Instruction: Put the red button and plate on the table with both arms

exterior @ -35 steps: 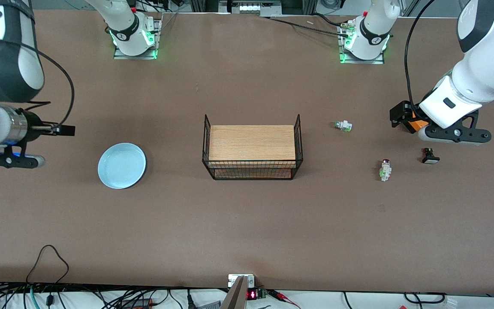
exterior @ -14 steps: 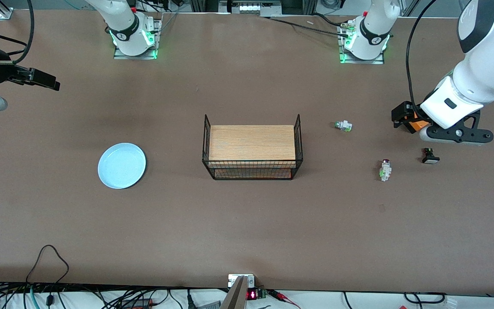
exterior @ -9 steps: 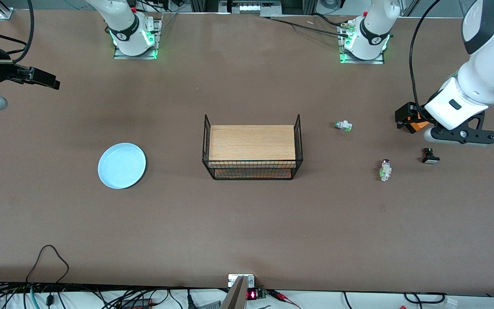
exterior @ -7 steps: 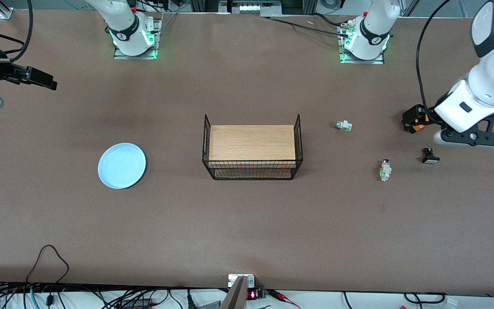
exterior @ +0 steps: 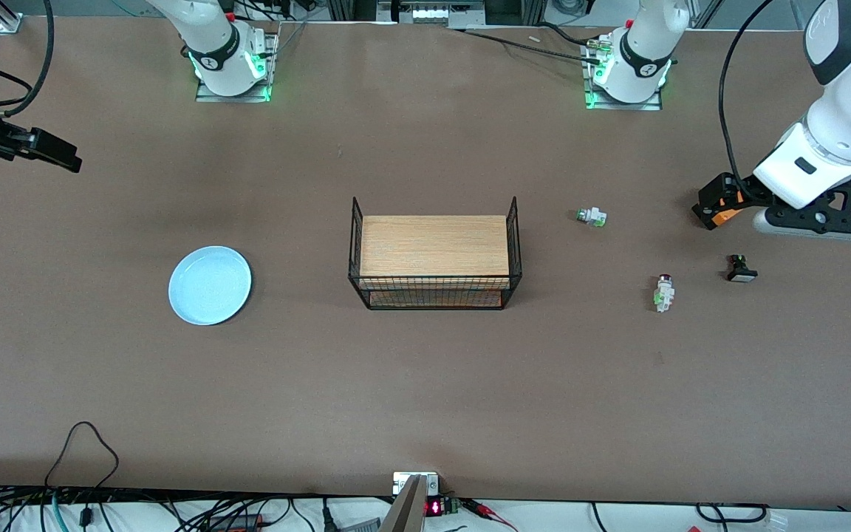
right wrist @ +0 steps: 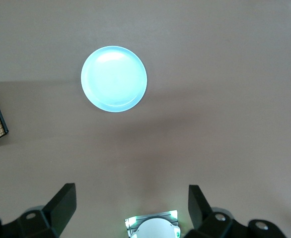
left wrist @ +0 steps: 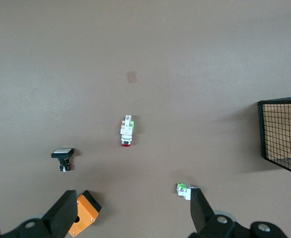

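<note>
The red button [exterior: 664,292] lies on the brown table [exterior: 425,391] toward the left arm's end; it also shows in the left wrist view [left wrist: 126,131]. The light blue plate [exterior: 210,285] lies flat on the table toward the right arm's end, and shows in the right wrist view [right wrist: 114,78]. My left gripper [exterior: 715,204] is up over the table, off to the side of the red button, open and empty [left wrist: 133,197]. My right gripper [exterior: 60,151] is up near the table's end, apart from the plate, open and empty [right wrist: 131,191].
A wood-bottomed black wire basket [exterior: 434,253] stands mid-table. A green-ended part [exterior: 591,216] lies between the basket and the left gripper. A black-and-white part [exterior: 741,269] lies beside the red button. The right arm's base [right wrist: 153,228] shows in the right wrist view.
My right gripper has drawn away from the plate toward the robots' side and the table's end. My left gripper has shifted a little toward its end of the table. Plate and button lie still.
</note>
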